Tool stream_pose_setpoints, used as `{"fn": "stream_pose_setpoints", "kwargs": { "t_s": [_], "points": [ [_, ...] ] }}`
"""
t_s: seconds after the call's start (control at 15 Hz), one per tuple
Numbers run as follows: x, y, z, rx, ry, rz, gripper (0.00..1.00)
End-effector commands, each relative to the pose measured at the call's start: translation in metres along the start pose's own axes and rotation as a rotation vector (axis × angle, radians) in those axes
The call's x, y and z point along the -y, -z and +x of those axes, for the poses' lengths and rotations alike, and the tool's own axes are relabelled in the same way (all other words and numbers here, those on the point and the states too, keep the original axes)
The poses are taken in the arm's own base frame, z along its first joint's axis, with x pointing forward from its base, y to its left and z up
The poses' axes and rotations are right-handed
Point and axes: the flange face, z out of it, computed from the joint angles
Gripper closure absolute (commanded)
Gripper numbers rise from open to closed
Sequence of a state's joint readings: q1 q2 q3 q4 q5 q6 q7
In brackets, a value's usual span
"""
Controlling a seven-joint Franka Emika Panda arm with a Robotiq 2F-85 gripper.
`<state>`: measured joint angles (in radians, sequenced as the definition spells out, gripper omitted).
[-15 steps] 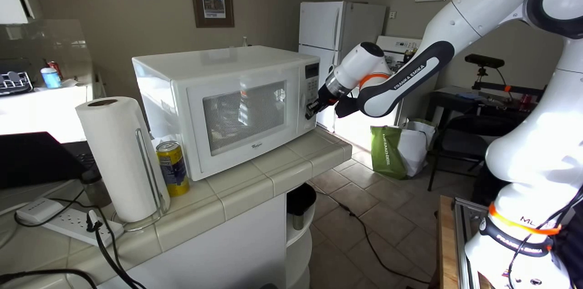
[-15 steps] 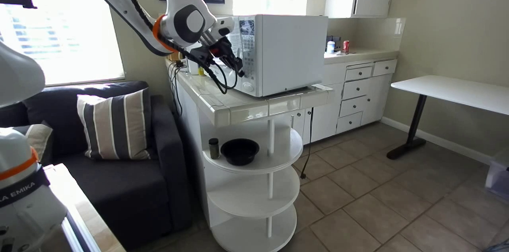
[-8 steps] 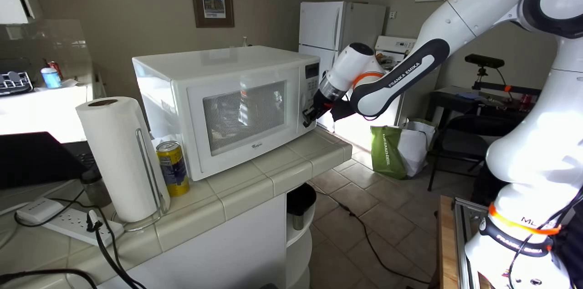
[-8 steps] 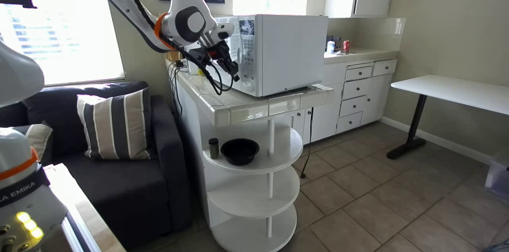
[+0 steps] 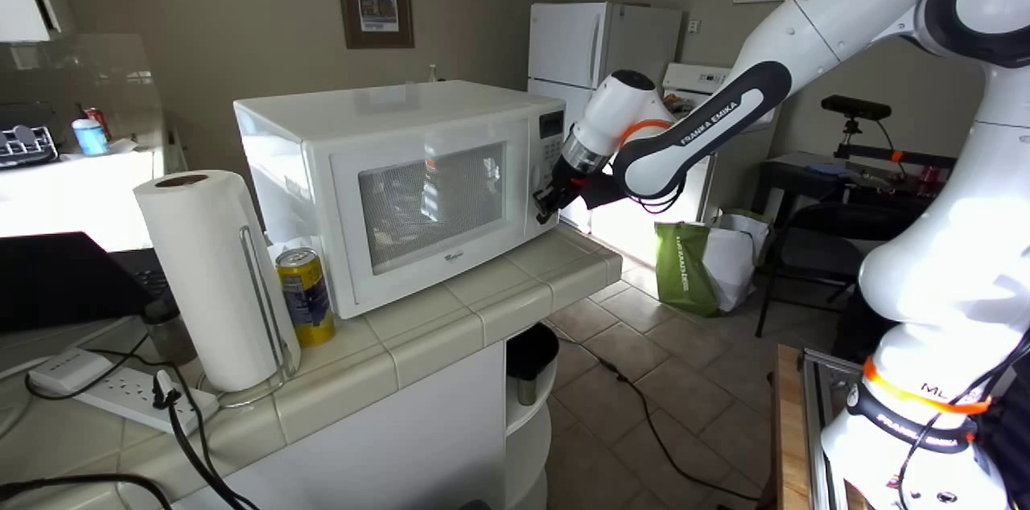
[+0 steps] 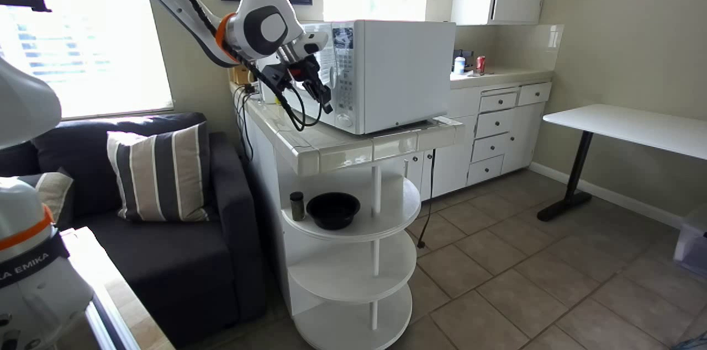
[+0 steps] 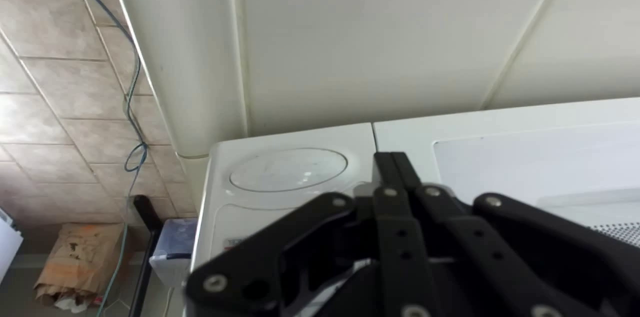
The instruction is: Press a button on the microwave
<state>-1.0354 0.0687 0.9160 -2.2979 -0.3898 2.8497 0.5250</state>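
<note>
Gripper (image 7: 391,156): its two fingers (image 7: 407,277) are pressing against each other.
Fingertips (image 7: 384,163): in the wrist view they are overlapping the seam (image 7: 374,136) between the control strip (image 6: 345,77) and the door (image 7: 500,172); whether they are touching either, I cannot tell.
Oval pad (image 7: 288,169): it is sitting near the bottom end of the control strip, just beside the fingertips.
Microwave (image 5: 402,200): it is standing upright at the end of the tiled counter (image 5: 515,277), its door sitting closed.
Yellow can (image 5: 306,297): it is standing just beside the microwave, at the end away from the control strip.
Paper towel roll (image 5: 211,285): it is standing just beside the can.
Green bag (image 5: 684,269): it is standing on the floor (image 5: 644,357), well apart from the tiled counter.
Fridge (image 5: 566,43): it is standing well behind the microwave.
</note>
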Motion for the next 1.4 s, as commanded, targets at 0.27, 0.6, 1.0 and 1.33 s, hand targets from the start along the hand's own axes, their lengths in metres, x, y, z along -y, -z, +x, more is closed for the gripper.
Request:
{"fn": "stream_pose_setpoints", "kwargs": {
  "t_s": [0.27, 0.6, 1.0, 1.33],
  "points": [
    [-0.006, 0.01, 0.007, 0.022, -0.044, -0.044, 1.0],
    [-0.012, 0.013, 0.009, 0.023, -0.045, -0.068, 1.0],
    [-0.018, 0.014, 0.011, 0.009, -0.048, -0.08, 1.0],
    [-0.022, 0.012, 0.013, 0.0, -0.036, -0.074, 1.0]
  ]
}}
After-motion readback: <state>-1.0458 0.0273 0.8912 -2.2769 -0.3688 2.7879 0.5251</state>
